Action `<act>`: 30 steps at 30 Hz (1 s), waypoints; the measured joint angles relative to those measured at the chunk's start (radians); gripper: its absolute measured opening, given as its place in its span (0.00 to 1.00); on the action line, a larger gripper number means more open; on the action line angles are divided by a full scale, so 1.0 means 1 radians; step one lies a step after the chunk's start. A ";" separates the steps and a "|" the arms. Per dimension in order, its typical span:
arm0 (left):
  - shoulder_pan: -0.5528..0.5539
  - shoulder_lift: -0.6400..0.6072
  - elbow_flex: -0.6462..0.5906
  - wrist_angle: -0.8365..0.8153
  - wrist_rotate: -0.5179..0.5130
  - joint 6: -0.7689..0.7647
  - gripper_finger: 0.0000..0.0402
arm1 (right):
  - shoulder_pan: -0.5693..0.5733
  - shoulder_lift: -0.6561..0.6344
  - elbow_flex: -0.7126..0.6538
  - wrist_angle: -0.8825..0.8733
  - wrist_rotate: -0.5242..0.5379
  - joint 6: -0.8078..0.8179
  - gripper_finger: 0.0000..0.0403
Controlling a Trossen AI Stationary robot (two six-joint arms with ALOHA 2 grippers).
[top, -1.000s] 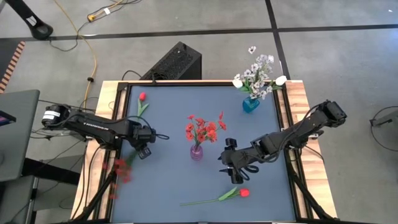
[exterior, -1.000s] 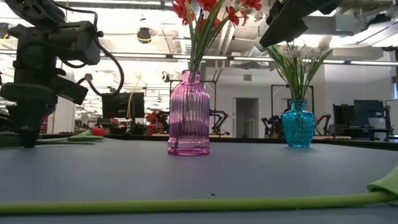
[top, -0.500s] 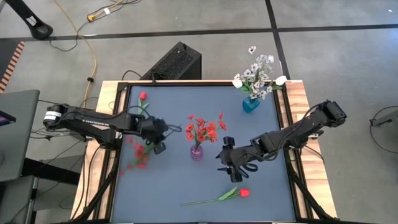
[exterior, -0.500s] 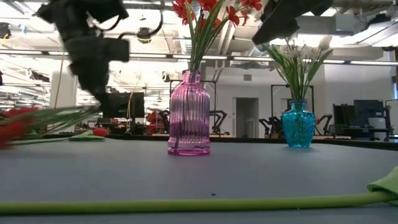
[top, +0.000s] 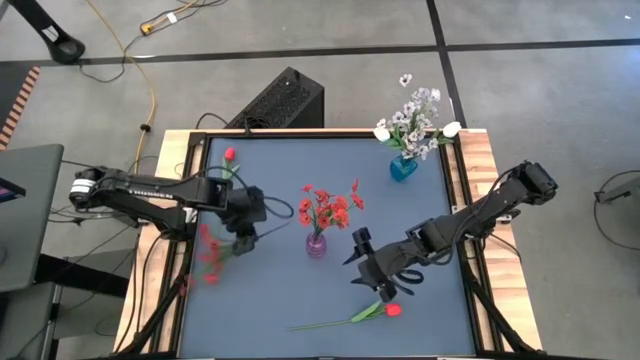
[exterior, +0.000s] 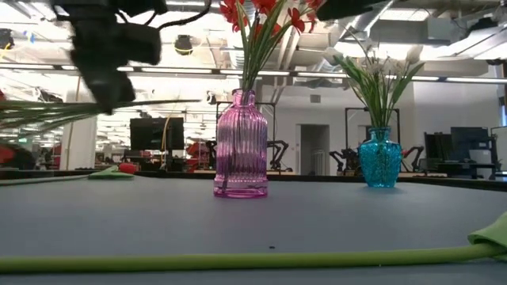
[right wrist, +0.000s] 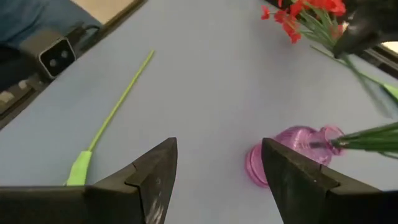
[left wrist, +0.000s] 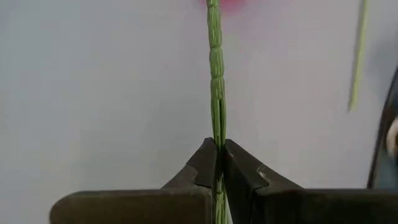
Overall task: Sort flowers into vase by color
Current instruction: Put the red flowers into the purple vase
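My left gripper (top: 243, 228) is shut on a red spray flower (top: 210, 258) and holds it in the air left of the pink vase (top: 316, 243). That vase has red flowers (top: 326, 206) in it. The blue vase (top: 403, 167) at the far right has white flowers (top: 415, 118) in it. One red tulip (top: 229, 157) lies at the far left. Another red tulip (top: 391, 310) lies near the front edge, its stem (right wrist: 118, 109) pointing left. My right gripper (top: 370, 275) hangs open above the table, right of the pink vase and just beyond that tulip, with nothing between its fingers (right wrist: 155, 174). My left gripper pinches the spray's green stem bundle (left wrist: 216, 140) between its two fingertips, coming steeply from above. The stem runs on past the fingertips to the red blossoms (exterior: 12, 154). The spray is lifted clear of the table and lies about level (exterior: 71, 111).
The mat (top: 270, 300) has bare room between the two arms and along the near left. A black box (top: 280, 100) stands on the floor beyond the far edge. The wooden frame (top: 478, 160) borders the table.
My left gripper has risen from the near left of the table and gone right, toward the pink vase, turning as it went. The red spray, which lay on the mat, is now lifted clear and level. My right gripper has rolled about its own line, staying in place and open.
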 joint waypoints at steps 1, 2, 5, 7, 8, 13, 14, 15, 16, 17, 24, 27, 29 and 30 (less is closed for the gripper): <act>-0.015 0.000 0.000 -0.031 0.008 0.018 0.01 | 0.002 0.000 0.000 0.009 0.000 0.000 0.65; -0.033 0.000 0.000 -0.048 0.018 0.036 0.01 | 0.003 0.000 0.000 0.020 0.000 -0.001 0.65; -0.102 0.000 0.000 -0.005 0.073 0.075 0.01 | 0.004 0.000 0.000 0.063 0.000 -0.001 0.65; -0.157 0.000 0.000 0.096 0.137 0.087 0.00 | 0.003 0.000 0.000 0.093 -0.004 -0.002 0.65; -0.181 0.000 0.000 0.155 0.163 0.087 0.00 | 0.003 0.000 0.000 0.103 -0.008 -0.005 0.65; -0.261 0.000 0.000 0.434 0.143 -0.064 0.00 | 0.022 0.000 0.000 0.167 -0.010 -0.168 0.65; -0.270 0.000 0.000 0.473 0.133 -0.095 0.00 | 0.032 0.000 0.000 0.197 -0.010 -0.218 0.65; -0.278 0.000 0.000 0.508 0.119 -0.117 0.00 | 0.043 0.000 0.000 0.231 -0.010 -0.271 0.65; -0.289 0.000 0.000 0.541 0.105 -0.130 0.00 | 0.053 0.000 0.000 0.264 -0.010 -0.325 0.65; -0.299 0.000 0.000 0.571 0.086 -0.134 0.00 | 0.065 0.000 0.000 0.294 -0.010 -0.380 0.65; -0.344 0.000 0.000 0.720 -0.041 -0.277 0.00 | 0.116 0.080 0.001 0.492 0.078 -0.704 0.65; -0.350 0.000 0.000 0.768 -0.083 -0.362 0.00 | 0.116 0.162 0.035 0.533 0.150 -0.848 0.65; -0.354 0.000 0.000 0.782 -0.096 -0.393 0.00 | 0.117 0.216 0.080 0.557 0.247 -0.948 0.65; -0.354 0.000 0.000 0.777 -0.104 -0.402 0.00 | 0.118 0.240 0.106 0.558 0.298 -0.990 0.65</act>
